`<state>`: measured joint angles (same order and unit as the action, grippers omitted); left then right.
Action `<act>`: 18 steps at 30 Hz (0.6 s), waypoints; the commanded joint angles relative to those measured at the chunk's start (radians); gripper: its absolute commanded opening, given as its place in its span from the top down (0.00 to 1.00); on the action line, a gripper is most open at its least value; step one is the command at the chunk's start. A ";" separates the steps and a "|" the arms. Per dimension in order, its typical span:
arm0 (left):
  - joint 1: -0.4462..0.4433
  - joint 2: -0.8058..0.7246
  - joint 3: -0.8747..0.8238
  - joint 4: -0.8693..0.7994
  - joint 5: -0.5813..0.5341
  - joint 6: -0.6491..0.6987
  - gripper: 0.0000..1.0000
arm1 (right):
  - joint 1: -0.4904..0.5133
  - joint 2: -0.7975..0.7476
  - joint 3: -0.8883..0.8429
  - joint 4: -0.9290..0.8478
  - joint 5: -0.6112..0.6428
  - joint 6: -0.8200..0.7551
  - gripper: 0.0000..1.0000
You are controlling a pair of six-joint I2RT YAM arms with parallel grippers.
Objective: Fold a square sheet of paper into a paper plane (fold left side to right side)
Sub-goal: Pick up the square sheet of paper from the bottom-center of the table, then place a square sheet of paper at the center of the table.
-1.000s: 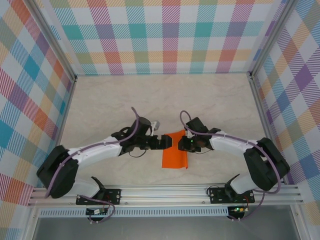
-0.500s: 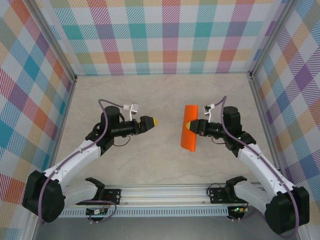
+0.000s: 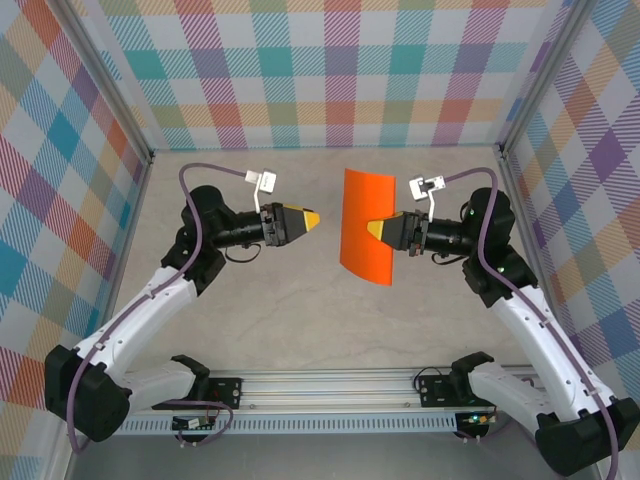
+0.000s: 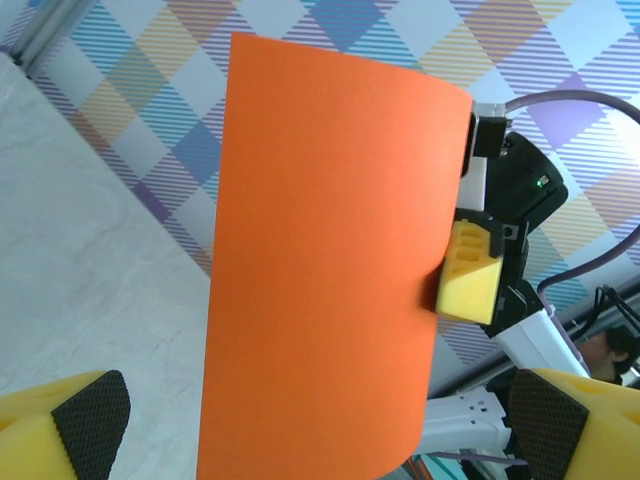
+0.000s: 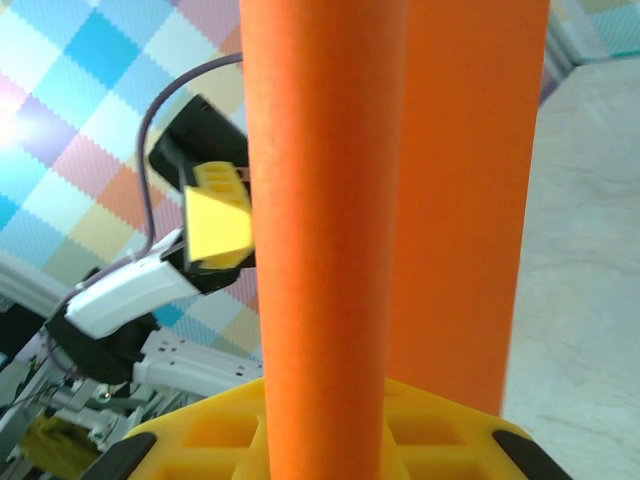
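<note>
The right gripper (image 3: 382, 232) had its fingers clamped on one side edge of the square sheet of paper (image 3: 362, 225) and held it upright in the air, clear of the table (image 3: 300, 190), between the two arms. The sheet bowed along its height instead of hanging flat, and in the right wrist view it showed as two orange bands side by side; whether that was a folded second layer or just the curl of a single layer was hard to tell from so close. The left gripper (image 3: 308, 218) hung level with the sheet and a little apart from it, its tip aimed at the free edge, its fingers (image 4: 88, 425) spread wide and holding nothing. The hold looked like the main risk: a thin sheet pinched at one edge alone could swing, slide out of the pads or twist if the arm moved sharply. If the left fingers closed on the bowed middle, not the edge, they would probably crumple it or set a stray crease. Laid down while curled, the edges might land out of line, so the left-to-right fold would come out skewed.
</note>
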<state>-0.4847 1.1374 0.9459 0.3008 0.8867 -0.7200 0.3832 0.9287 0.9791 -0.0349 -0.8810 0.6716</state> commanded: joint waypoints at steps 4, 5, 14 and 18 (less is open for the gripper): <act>-0.061 0.041 0.081 -0.003 0.043 0.055 0.00 | 0.063 0.013 0.061 0.113 -0.042 0.037 0.80; -0.065 0.045 0.085 0.001 0.044 0.052 0.00 | 0.071 0.015 0.065 0.117 -0.041 0.037 0.80; -0.102 0.050 0.080 0.048 0.025 0.047 0.34 | 0.087 0.028 0.067 -0.016 0.077 -0.052 0.79; -0.103 0.040 0.058 0.012 -0.013 0.054 0.77 | 0.086 0.027 0.074 -0.152 0.178 -0.118 0.71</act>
<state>-0.5758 1.1923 1.0012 0.2966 0.8948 -0.6876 0.4656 0.9565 1.0180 -0.0704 -0.7910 0.6380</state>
